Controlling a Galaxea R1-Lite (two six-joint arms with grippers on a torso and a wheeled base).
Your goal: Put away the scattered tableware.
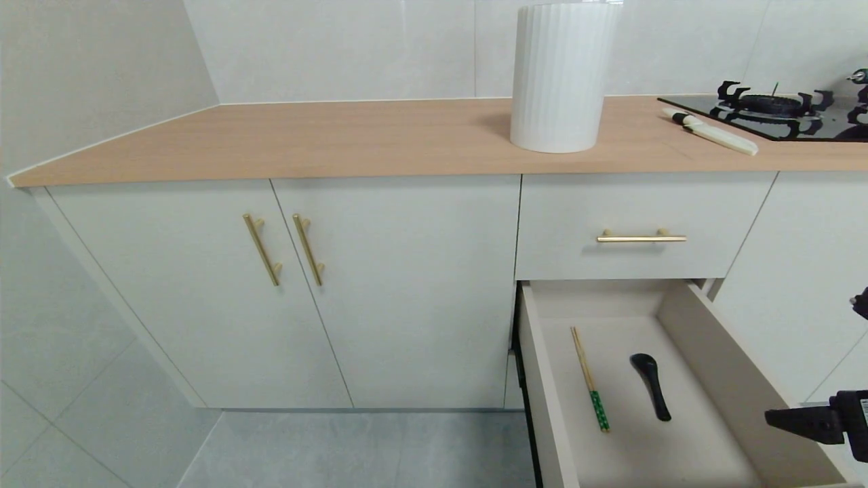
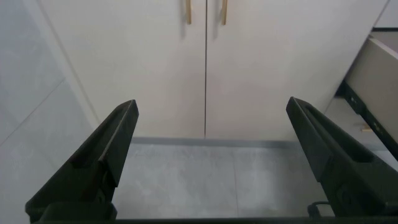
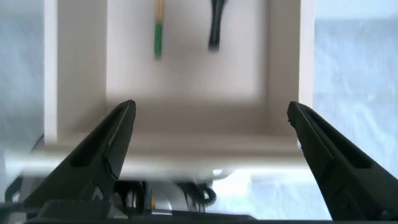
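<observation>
The lower drawer [image 1: 719, 379] stands pulled out at the bottom right. Inside it lie a pair of wooden chopsticks with green ends [image 1: 590, 379] and a black spoon [image 1: 652, 385], side by side and apart. My right gripper [image 1: 790, 419] hovers open just outside the drawer's front right corner. In the right wrist view the gripper [image 3: 211, 109] looks down over the drawer's front wall [image 3: 186, 124], with the chopsticks [image 3: 158, 31] and spoon [image 3: 216, 28] beyond. My left gripper [image 2: 211, 107] is open and holds nothing, low before the cabinet doors [image 2: 205, 62].
On the wooden counter [image 1: 339, 135] stand a tall white ribbed container [image 1: 559, 74] and a cream knife-like utensil [image 1: 708, 131] beside the black gas hob [image 1: 773, 108]. A shut drawer with a gold handle [image 1: 641, 237] sits above the open one. Grey tiled floor [image 1: 339, 447] lies below.
</observation>
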